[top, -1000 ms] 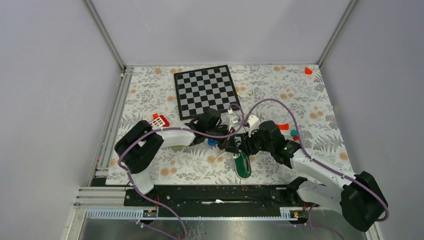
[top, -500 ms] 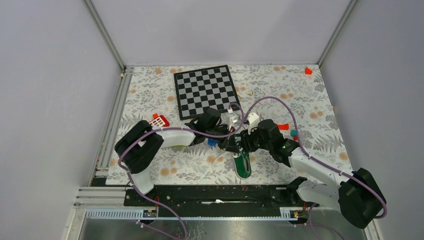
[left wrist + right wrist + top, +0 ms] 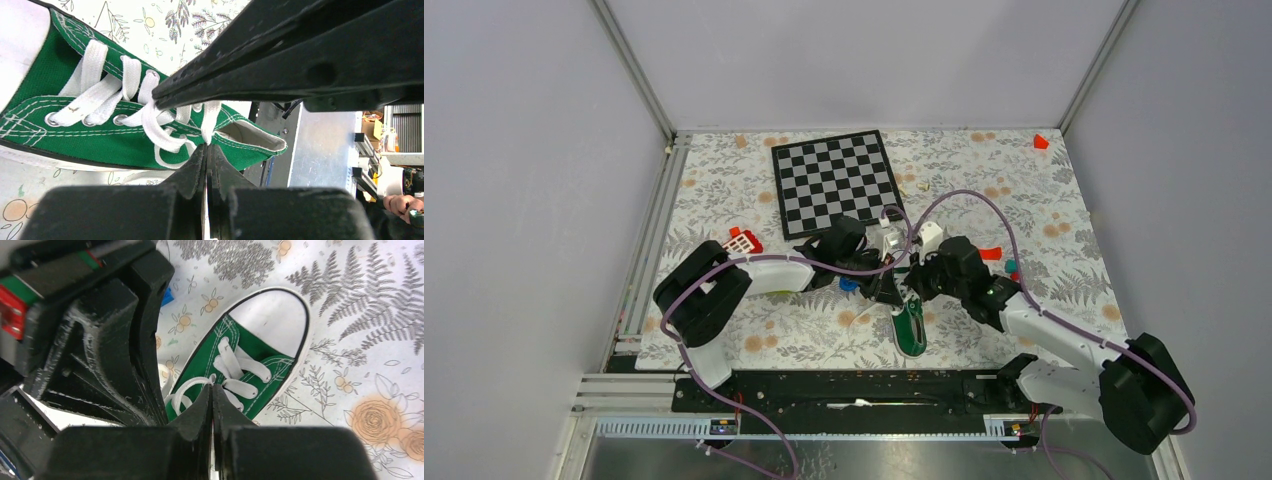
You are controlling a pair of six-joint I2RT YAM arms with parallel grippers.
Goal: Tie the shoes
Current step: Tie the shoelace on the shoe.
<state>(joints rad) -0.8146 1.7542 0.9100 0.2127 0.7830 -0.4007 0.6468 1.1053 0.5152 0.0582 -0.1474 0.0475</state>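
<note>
Sneaker (image 3: 911, 330): green canvas, white laces (image 3: 92, 95), white toe cap (image 3: 272, 315). Surface (image 3: 1044, 200): grey fern print, orange blooms. Chessboard (image 3: 836, 182): black-grey checks.

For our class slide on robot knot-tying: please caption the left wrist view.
Left end effector shut on a white lace of the green sneaker.

The black left gripper (image 3: 206, 146) and right gripper (image 3: 212, 386) crowd close over the small green canvas shoe (image 3: 911, 328). A black-and-white checkered board (image 3: 835, 182) lies behind them. Open flowery table top (image 3: 1064, 200) stretches right.
</note>
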